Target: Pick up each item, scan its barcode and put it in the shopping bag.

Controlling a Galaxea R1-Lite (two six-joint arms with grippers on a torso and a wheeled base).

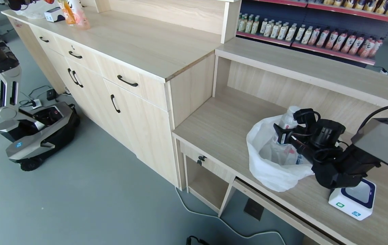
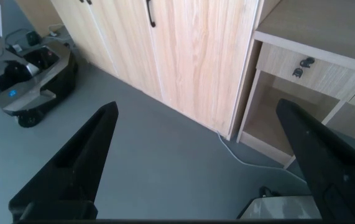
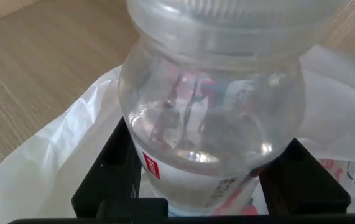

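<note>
Bottle, clear plastic with a pale cap, sits clamped in the right pincer, whose dark fingers press on opposite sides of its lower body. We see it held roughly upright at the mouth of the white shopping bag, its base dipping past the rim while its cap stands above. We cannot tell whether the base touches anything inside.

We judge the main risk to lie in the release. The bag is thin and limp, with no stiff wall, so a bottle let go while high or off-centre could topple and roll out over the slack rim. The bag also lies near the front edge of the bench, so a push or a snag of film on a finger as the arm pulls out could drag it toward the drop. The scanner stands just beside the arm on the side away from the bag, and a wide swing could knock it.

Over the floor beside the cabinets, the left pincer hangs spread wide with nothing in it, well apart from the bag.
</note>
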